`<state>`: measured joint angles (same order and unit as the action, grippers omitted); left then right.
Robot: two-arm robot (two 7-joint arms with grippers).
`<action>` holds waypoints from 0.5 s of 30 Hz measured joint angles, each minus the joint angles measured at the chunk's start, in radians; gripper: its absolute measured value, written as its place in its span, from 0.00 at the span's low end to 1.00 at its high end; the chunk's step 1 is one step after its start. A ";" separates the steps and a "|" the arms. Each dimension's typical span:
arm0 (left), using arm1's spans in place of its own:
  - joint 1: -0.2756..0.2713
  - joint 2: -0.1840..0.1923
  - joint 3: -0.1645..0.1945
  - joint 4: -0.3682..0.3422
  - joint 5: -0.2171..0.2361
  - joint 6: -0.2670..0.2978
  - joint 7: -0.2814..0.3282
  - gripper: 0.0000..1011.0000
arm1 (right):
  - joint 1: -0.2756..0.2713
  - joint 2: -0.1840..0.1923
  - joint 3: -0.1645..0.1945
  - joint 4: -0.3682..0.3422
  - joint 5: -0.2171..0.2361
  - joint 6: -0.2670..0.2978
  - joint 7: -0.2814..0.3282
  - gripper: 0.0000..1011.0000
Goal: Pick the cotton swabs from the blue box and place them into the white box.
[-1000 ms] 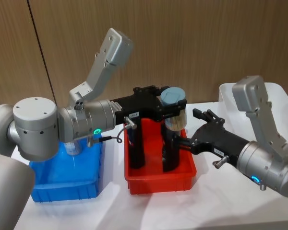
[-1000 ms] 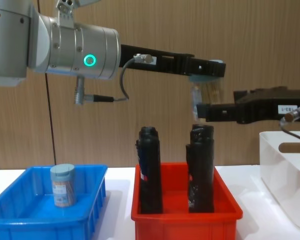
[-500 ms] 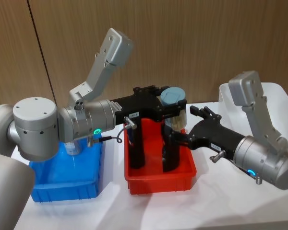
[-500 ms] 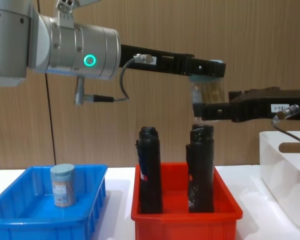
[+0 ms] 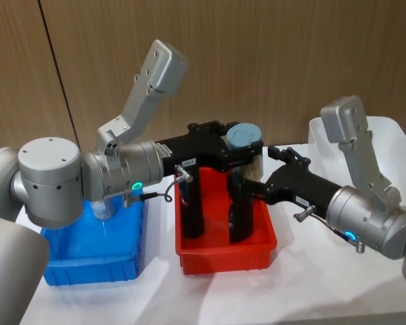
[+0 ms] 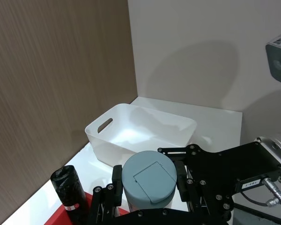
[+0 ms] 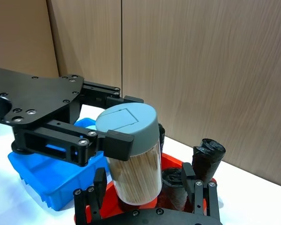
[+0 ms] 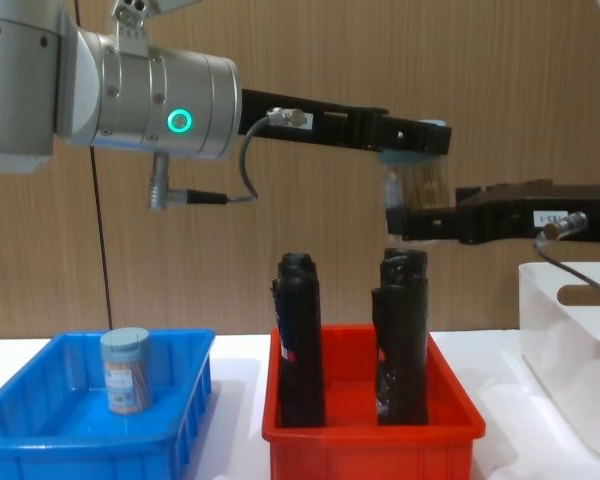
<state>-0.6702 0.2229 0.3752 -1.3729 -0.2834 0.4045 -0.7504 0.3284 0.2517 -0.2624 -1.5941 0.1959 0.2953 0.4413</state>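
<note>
Clamping the pale lid of a cotton swab tub (image 7: 133, 159), the left end effector (image 8: 417, 138) holds it upright in the air above the red bin (image 5: 223, 261). The right end effector (image 8: 408, 222) is open, its fingers (image 7: 99, 183) on either side of the tub's lower body. Two black rolls (image 8: 298, 340) stand in the red bin; one has a red-and-white label, too small to read. A second tub (image 8: 127, 372) stands in the blue box (image 5: 88, 261) on the left. The white box (image 8: 570, 330) sits on the desk (image 5: 311, 284) to the right.

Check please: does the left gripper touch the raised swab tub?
Touching. In the right wrist view, the left gripper clamps the swab tub at its lid.
</note>
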 joint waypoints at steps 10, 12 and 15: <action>0.000 0.000 0.000 0.000 0.000 0.000 0.000 0.66 | 0.020 -0.009 -0.002 0.035 0.011 -0.016 0.009 0.99; 0.000 0.000 0.000 0.000 0.000 0.000 0.000 0.66 | 0.023 -0.010 -0.003 0.041 0.013 -0.019 0.012 0.95; 0.000 0.000 0.000 0.000 0.000 0.000 0.000 0.66 | 0.027 -0.012 -0.004 0.048 0.019 -0.024 0.017 0.90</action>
<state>-0.6702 0.2228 0.3752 -1.3729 -0.2834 0.4045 -0.7502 0.3556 0.2397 -0.2663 -1.5459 0.2146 0.2712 0.4580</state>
